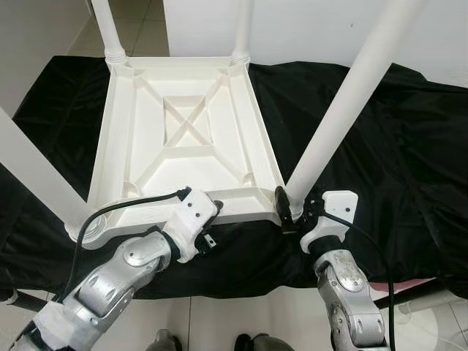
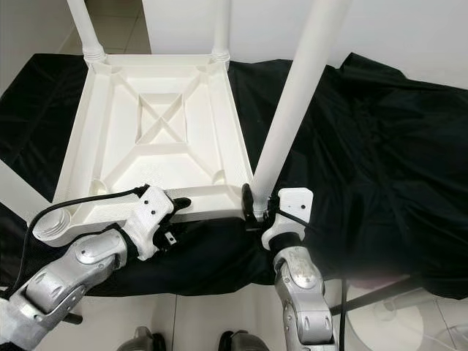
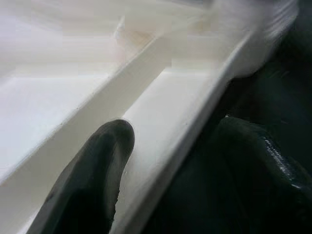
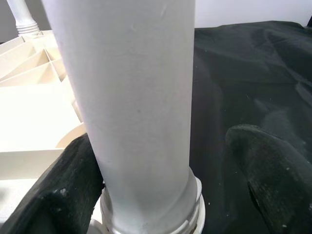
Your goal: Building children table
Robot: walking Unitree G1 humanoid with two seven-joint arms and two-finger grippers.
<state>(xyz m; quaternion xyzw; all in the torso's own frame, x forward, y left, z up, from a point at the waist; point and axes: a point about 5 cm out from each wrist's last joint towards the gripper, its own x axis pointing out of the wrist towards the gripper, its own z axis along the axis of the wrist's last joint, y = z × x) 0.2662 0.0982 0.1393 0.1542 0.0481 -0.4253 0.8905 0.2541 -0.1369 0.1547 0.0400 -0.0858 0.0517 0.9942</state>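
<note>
While the left gripper (image 1: 207, 208) is open around the upturned white plastic tabletop's rim (image 1: 241, 196), the right gripper (image 4: 161, 195), fingers spread, is straddling the white tubular leg (image 1: 344, 102), apparently seating it; closing and twisting likely follows.

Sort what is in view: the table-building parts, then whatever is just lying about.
Job:
- white tabletop, upside down
- near right leg, right gripper around its base
- other legs
- left gripper on the near rim

Lying about:
- black cloth underneath
</note>
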